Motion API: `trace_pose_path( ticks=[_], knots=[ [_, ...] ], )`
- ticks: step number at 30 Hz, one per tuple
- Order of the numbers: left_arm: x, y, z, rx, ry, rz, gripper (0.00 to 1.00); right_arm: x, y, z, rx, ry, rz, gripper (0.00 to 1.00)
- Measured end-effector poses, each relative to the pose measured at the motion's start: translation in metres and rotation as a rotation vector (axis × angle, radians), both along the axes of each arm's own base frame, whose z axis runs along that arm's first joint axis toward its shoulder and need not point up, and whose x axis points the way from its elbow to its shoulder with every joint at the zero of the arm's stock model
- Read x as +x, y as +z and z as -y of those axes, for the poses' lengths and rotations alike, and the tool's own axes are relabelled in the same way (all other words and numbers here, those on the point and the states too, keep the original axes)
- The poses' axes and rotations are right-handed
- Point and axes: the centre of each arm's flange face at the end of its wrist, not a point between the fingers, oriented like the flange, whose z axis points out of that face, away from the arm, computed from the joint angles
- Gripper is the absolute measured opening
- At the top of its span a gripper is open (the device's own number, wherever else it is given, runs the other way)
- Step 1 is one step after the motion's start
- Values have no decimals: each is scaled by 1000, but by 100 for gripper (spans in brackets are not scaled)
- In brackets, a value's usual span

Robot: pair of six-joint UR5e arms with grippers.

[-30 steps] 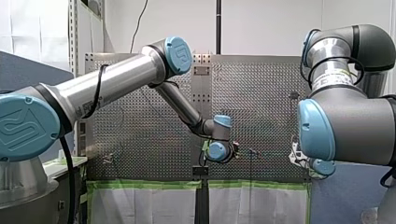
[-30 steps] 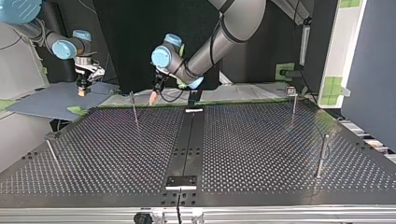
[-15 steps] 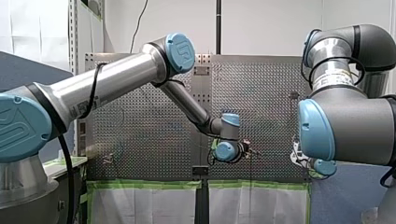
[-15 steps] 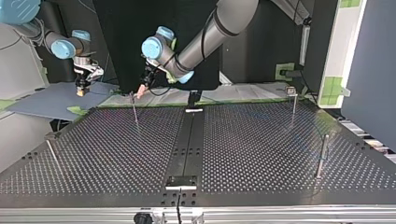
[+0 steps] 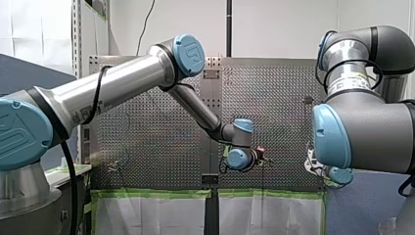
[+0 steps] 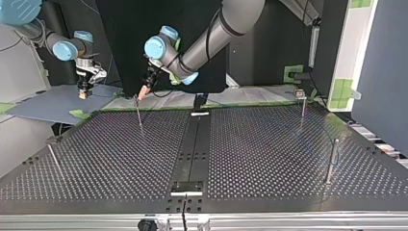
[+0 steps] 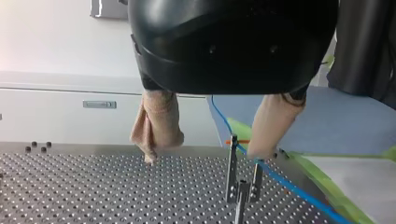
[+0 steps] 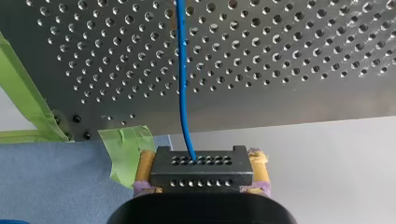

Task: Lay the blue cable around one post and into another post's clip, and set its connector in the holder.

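In the right wrist view my right gripper (image 8: 201,173) is shut on a black connector (image 8: 201,167), yellow pads on either side. The blue cable (image 8: 182,84) leaves the connector and runs out over the perforated plate. In the top view this gripper (image 6: 84,92) hangs off the table's back left corner. My left gripper (image 6: 143,91) stands open just above a thin post (image 6: 138,111). In the left wrist view its beige fingers (image 7: 158,123) are spread wide with nothing between them. The post's forked clip (image 7: 239,183) stands just under them, and the blue cable (image 7: 285,186) passes close beside the clip.
Other thin posts stand at the top view's left edge (image 6: 53,156), back right (image 6: 302,103) and right (image 6: 332,161). A dark centre strip carries a small plate near the front (image 6: 186,186) and another at the back (image 6: 199,114). Green tape (image 6: 77,114) lines the back edge beside a blue mat (image 6: 48,106).
My left arm has swung toward the top view's left, and its open gripper now hangs over the back-left post. My right gripper has stayed still, shut on the connector.
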Motion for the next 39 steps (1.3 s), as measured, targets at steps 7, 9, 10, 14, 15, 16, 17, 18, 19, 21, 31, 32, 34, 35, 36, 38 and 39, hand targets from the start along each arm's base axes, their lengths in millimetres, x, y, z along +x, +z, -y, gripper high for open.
trace_pose_path(
  ticks=[7, 9, 10, 14, 15, 16, 17, 18, 19, 21, 31, 32, 34, 35, 36, 38, 39],
  knots=[
    [-4, 0, 3, -10, -21, -6, 100, 0, 0, 0, 2, 0, -2, 0],
    [-4, 0, 4, -17, -24, -10, 100, 0, 0, 0, 3, 1, -3, 0],
    [-5, 0, 4, -20, -26, -12, 100, 0, 0, 0, 3, 1, -4, 0],
    [-8, 0, 7, -28, -35, -18, 100, 0, -1, 0, 3, 1, -6, 0],
    [-9, 0, 7, -31, -37, -20, 100, 0, -1, -1, 3, 1, -6, 0],
    [-9, 0, 8, -33, -38, -21, 100, 0, -1, -1, 3, 1, -7, 0],
    [-10, 0, 8, -34, -38, -22, 100, 0, -1, -1, 4, 1, -8, 0],
    [-10, 0, 8, -36, -39, -24, 100, 0, -1, -1, 4, 1, -9, 0],
    [-10, 0, 8, -38, -39, -25, 100, 0, -1, -1, 4, 1, -9, 0],
    [-11, 0, 9, -39, -40, -26, 100, -1, -1, 0, 4, -4, -9, 0],
    [-9, 0, 7, -56, -34, -40, 100, -21, 6, 3, -3, -95, -25, 0],
    [-8, 0, 6, -60, -33, -44, 100, -21, 9, 3, -8, -96, -31, 0],
    [-6, 0, 5, -68, -31, -49, 100, -20, 15, 1, -12, -92, -41, 0],
    [-6, 0, 5, -70, -31, -51, 100, -18, 19, -1, -14, -89, -46, 0],
    [-5, 0, 5, -72, -31, -52, 100, -17, 22, -3, -15, -86, -48, 0],
    [-4, -1, 4, -75, -32, -55, 100, -13, 29, -8, -19, -81, -51, 0],
    [-4, -1, 4, -76, -33, -56, 100, -12, 31, -10, -21, -78, -51, 0]
  ],
)
